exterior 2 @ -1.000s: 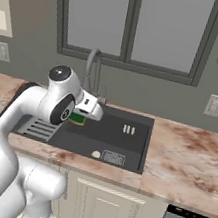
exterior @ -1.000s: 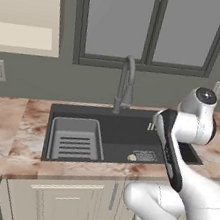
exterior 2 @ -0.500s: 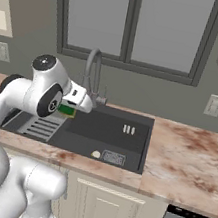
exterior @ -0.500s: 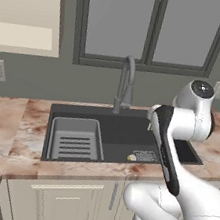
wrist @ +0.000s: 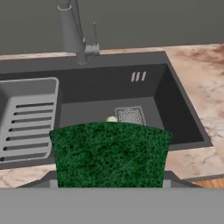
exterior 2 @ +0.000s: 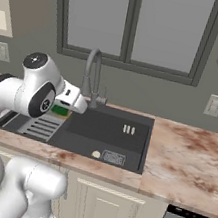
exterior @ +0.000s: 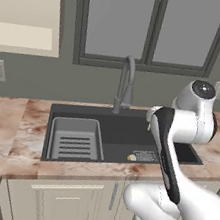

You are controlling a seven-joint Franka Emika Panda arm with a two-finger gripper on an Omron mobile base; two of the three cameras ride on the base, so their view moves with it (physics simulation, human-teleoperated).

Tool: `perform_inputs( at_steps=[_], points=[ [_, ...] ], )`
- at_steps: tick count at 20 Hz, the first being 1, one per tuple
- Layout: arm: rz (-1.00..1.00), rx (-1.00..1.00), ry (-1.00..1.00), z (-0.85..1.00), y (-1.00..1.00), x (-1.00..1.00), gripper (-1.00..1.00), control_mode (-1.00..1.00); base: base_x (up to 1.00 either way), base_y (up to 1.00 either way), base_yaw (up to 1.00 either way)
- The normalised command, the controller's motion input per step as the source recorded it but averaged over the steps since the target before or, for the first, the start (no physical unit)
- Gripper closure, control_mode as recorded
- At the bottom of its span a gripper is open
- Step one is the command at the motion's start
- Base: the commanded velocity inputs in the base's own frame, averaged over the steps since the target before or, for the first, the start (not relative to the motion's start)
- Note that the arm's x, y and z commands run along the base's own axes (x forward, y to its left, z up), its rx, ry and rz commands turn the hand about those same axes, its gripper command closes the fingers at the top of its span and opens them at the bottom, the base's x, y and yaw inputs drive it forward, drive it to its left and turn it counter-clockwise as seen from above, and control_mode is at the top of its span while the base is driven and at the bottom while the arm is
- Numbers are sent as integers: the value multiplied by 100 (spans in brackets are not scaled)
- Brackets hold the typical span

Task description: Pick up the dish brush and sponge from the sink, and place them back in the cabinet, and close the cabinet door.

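Marbled pink-brown worktop (exterior: 23, 153) is running along under a grey window (exterior 2: 134, 21), with the charcoal sink (exterior: 124, 129) sitting in the middle of the left base view and a grey arched faucet (exterior: 125, 84) rising behind it. At the left of the basin a light grey ribbed drainer tray (exterior: 74, 139) is lying. The robot's hand (exterior 2: 71, 105) is hanging at the left of the right base view, above the tray, gripping the sponge (wrist: 109, 153), whose dark green face is filling the lower middle of the hand view. Down on the basin floor, the dish brush (exterior 2: 96, 154) is showing as a pale cream dot just beside the square drain (exterior 2: 112, 157).
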Motion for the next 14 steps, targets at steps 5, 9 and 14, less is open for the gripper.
perform_inputs(
  at_steps=[5,9,14],
  points=[
    [0,0,0,0,18,-24,100,-100,0,0,0],
    [0,0,0,3,20,-18,100,-100,0,0,0],
    [1,0,0,8,12,-6,100,-100,0,0,0]
  ],
)
